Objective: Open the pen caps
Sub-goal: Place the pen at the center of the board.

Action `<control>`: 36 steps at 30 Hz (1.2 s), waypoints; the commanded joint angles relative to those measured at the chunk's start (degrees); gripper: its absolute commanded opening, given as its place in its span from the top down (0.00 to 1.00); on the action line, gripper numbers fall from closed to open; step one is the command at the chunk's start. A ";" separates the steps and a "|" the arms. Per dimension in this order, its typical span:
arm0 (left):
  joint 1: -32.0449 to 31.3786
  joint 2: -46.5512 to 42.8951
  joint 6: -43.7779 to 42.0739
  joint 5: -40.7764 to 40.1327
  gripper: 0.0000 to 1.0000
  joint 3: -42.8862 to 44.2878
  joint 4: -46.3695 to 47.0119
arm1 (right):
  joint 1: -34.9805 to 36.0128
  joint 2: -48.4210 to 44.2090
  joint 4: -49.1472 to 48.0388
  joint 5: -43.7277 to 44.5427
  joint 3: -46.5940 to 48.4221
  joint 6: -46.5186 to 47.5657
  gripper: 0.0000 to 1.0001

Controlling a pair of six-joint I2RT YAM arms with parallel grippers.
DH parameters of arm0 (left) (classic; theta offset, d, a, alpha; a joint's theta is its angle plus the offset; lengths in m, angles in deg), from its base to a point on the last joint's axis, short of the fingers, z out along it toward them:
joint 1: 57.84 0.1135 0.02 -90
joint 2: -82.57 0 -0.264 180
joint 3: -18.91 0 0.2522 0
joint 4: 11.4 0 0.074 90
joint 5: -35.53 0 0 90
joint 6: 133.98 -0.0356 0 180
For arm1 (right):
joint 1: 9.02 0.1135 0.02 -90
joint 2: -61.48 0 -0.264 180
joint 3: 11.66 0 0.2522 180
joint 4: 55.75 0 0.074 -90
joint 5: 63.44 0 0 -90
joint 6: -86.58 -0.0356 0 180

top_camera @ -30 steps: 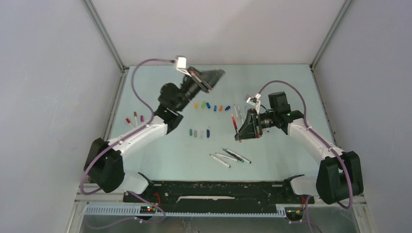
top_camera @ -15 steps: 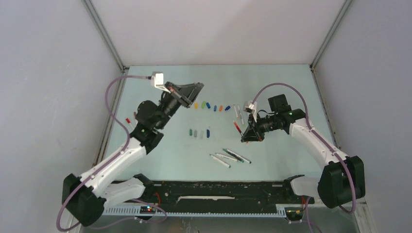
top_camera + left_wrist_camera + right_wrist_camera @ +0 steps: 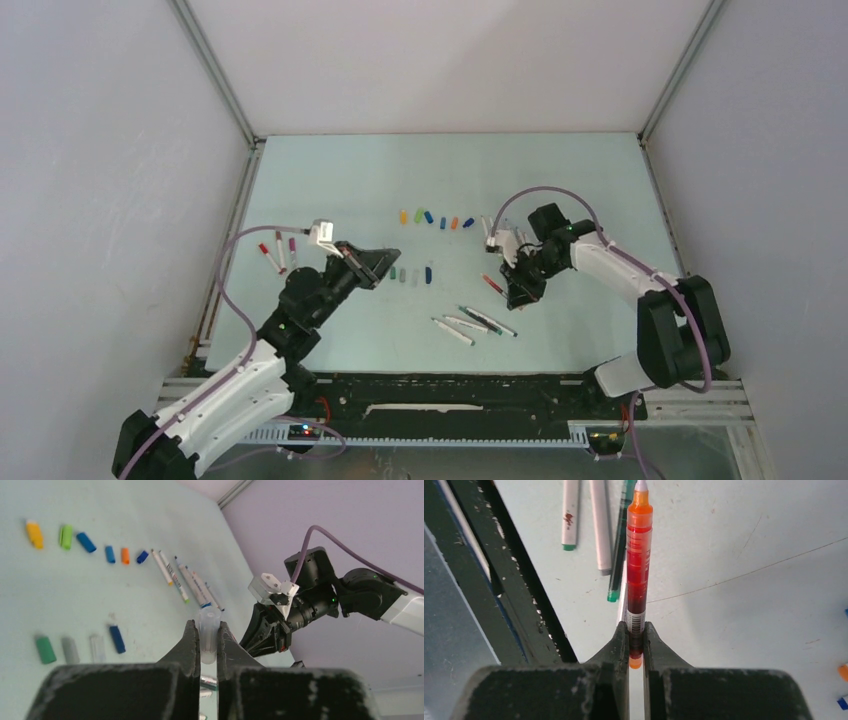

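My left gripper [image 3: 383, 262] is shut on a clear pen cap [image 3: 209, 632], held above the table left of the lower row of caps. That row holds green [image 3: 392, 272], grey, clear and blue [image 3: 428, 273] caps. A farther row runs from a yellow cap [image 3: 403, 216] through green, blue and orange [image 3: 454, 222] caps. My right gripper [image 3: 517, 291] is shut on a red pen [image 3: 638, 565] with orange ends and a bare white tip, low over the table. The left wrist view shows both rows: yellow cap [image 3: 34, 534], green cap [image 3: 45, 649].
Four uncapped pens [image 3: 470, 324] lie near the front centre, under my right gripper [image 3: 636, 639]. Several white pens [image 3: 488, 230] lie behind the right gripper. Three pens [image 3: 280, 250] lie at the far left. A black rail [image 3: 450, 385] runs along the near edge.
My left arm has swung down from the far side toward the near left, still holding the clear cap. My right gripper has turned and shifted slightly right with the red pen.
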 commanded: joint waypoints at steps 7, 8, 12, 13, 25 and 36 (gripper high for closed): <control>0.39 2.58 4.89 0.99 1.00 -4.27 4.64 | 2.64 7.92 -2.18 8.93 3.19 -4.98 0.99; 0.41 3.18 5.03 1.27 1.00 -4.31 5.03 | 2.63 8.35 -2.24 9.14 3.31 -5.17 0.99; 0.33 5.19 5.58 2.22 1.00 -4.66 6.51 | 3.03 9.57 -2.40 9.95 3.40 -5.83 0.97; 0.36 5.60 5.78 2.42 1.00 -4.74 6.87 | 3.21 9.82 -2.44 10.06 3.42 -5.86 0.97; 0.30 7.96 7.12 3.63 1.00 -5.16 9.47 | 3.59 12.84 -1.31 11.32 4.37 -6.96 0.91; 0.33 11.64 8.48 7.22 1.00 -4.43 11.91 | 3.63 13.14 -0.79 11.27 4.71 -7.10 0.78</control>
